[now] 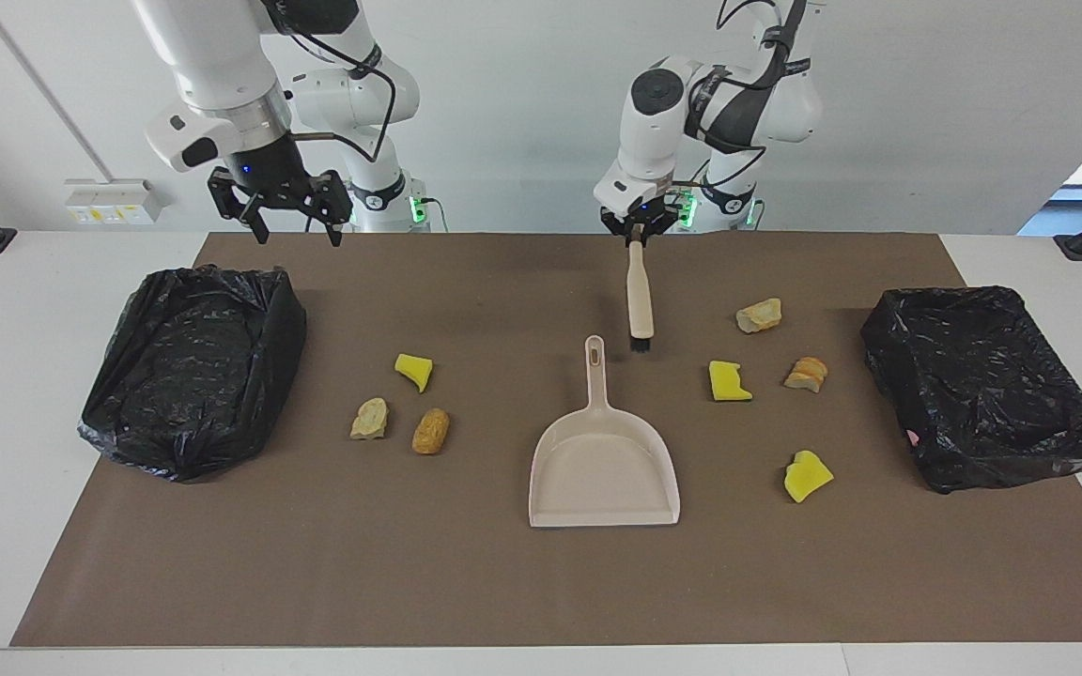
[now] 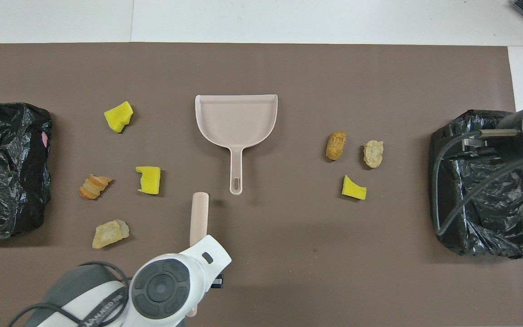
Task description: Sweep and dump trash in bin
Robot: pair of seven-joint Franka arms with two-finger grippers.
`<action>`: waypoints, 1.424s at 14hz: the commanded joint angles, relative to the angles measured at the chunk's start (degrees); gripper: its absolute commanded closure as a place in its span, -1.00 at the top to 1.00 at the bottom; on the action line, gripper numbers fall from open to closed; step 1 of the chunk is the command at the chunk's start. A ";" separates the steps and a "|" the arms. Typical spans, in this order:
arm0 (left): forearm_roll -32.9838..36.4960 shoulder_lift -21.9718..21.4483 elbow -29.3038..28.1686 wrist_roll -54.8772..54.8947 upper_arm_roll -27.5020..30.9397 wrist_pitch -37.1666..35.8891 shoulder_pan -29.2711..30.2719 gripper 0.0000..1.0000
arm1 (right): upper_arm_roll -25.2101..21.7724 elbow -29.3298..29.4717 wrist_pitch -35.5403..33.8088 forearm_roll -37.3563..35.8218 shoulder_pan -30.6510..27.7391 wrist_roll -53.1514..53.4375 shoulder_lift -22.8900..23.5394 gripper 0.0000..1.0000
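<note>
My left gripper [image 1: 636,236] is shut on the handle end of the beige hand brush [image 1: 639,299], which slants down with its black bristles at the mat, just nearer to the robots than the handle of the beige dustpan [image 1: 604,460]. Several trash scraps lie on the mat. Toward the left arm's end are two yellow sponge chunks [image 1: 729,380] [image 1: 806,476], a beige lump [image 1: 759,315] and a bread-like piece [image 1: 806,374]. Toward the right arm's end are a yellow chunk [image 1: 414,370], a beige lump [image 1: 370,419] and a brown piece [image 1: 430,431]. My right gripper [image 1: 300,235] is open and empty, raised above the mat's edge beside a bin.
Two bins lined with black bags stand at the ends of the brown mat [image 1: 503,582], one at the right arm's end [image 1: 193,371] and one at the left arm's end [image 1: 987,385]. In the overhead view the brush [image 2: 199,218] lies beside the dustpan [image 2: 236,120].
</note>
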 commanded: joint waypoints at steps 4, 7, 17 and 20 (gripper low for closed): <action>5.66 7.86 9.71 26.79 -0.67 0.90 22.21 -1.00 | 6.29 5.50 10.46 1.15 2.86 13.46 13.62 1.00; 9.96 18.22 21.75 36.76 -0.67 0.73 28.65 -1.00 | 6.29 6.47 17.66 0.71 8.93 21.54 19.96 1.00; 21.93 37.06 44.81 49.43 -0.59 1.27 32.79 -1.00 | 6.30 5.77 31.14 1.41 23.09 31.06 31.75 1.00; 22.99 40.39 48.84 49.52 -0.59 1.27 34.19 -1.00 | 6.30 4.98 33.24 1.50 24.33 31.32 31.58 1.00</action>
